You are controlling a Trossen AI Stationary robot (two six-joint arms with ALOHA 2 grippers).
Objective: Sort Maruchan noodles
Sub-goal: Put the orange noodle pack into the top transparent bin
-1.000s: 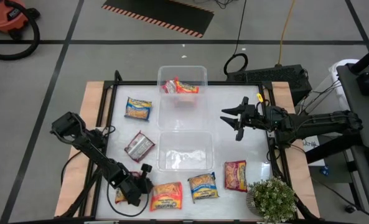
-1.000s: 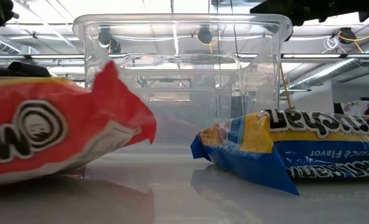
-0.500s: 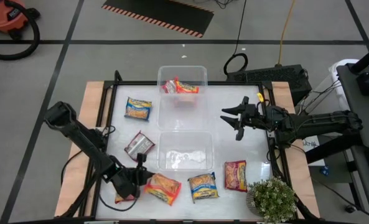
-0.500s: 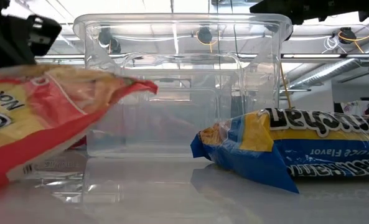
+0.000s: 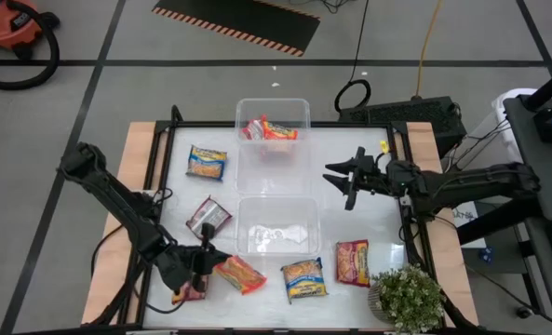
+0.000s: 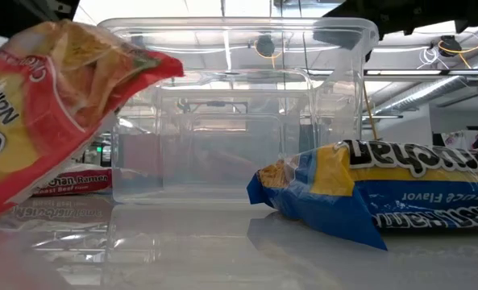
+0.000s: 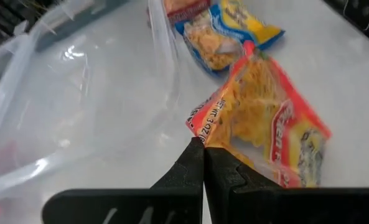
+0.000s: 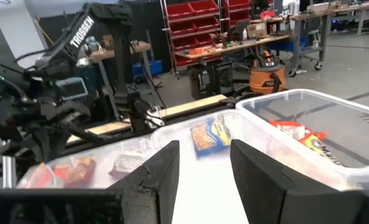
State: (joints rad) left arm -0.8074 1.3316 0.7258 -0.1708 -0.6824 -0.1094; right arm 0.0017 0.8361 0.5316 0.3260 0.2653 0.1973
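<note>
The white table carries two clear bins along its middle: a far bin at the far edge holding a red-white packet, and a near bin. The left gripper sits by the near-left corner, fingers clamped on the corner of an orange-yellow packet. The right gripper hovers near the right edge, fingers apart. A blue-yellow packet and a red packet lie along the near edge. Another blue-yellow packet and a silver-red packet lie on the left side.
</note>
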